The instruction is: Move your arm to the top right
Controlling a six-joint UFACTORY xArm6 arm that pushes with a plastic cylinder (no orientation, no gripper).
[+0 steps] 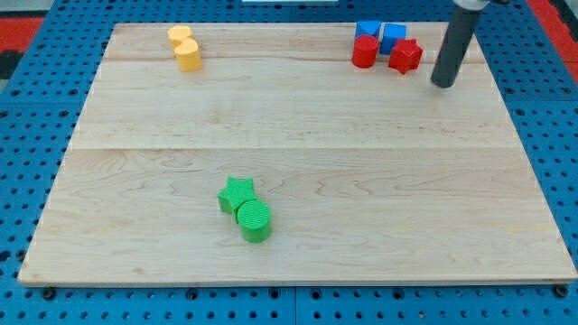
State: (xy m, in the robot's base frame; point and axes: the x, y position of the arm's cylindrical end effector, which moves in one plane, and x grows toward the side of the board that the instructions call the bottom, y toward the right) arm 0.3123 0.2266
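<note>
My tip [443, 83] is at the view's top right, on the wooden board [298, 153], just to the right of a cluster of four blocks. In that cluster a red star [405, 56] is nearest the tip, a red cylinder [365, 51] lies left of it, and two blue blocks [394, 35] [367, 30] sit behind them. The tip touches none of them. The dark rod rises from the tip to the view's top edge.
A yellow block [185, 48] sits at the top left of the board. A green star [237, 194] and a green cylinder [255, 220] touch each other at the lower middle. A blue pegboard surface [27, 135] surrounds the board.
</note>
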